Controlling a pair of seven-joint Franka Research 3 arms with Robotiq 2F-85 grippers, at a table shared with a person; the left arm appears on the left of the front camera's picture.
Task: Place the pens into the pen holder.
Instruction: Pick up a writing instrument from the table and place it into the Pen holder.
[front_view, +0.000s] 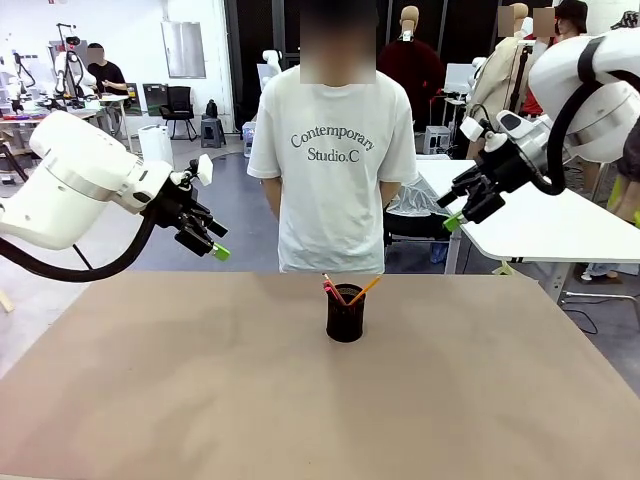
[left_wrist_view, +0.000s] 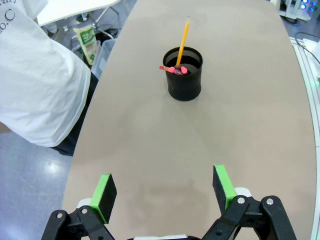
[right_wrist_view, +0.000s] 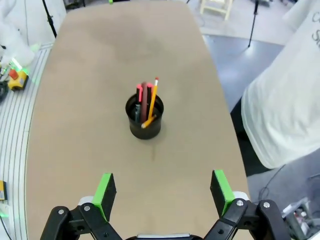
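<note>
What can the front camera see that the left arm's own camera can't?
The front view alone shows both raised arms, with the left gripper and right gripper seen from outside, plus the room behind the person. The left wrist view alone looks down between that gripper's wide-apart green pads and into the pen holder, where the pencil leans. Both show the holder with the pens inside, the brown table and the person's white shirt.

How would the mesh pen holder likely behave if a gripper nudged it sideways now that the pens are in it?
The pen holder is a small wire-mesh cup, so probably light; on the smooth table it would likely slide. The pencil leans well above the rim, so a high push might tip it. The pens stand loose and would probably rattle or shift.
</note>
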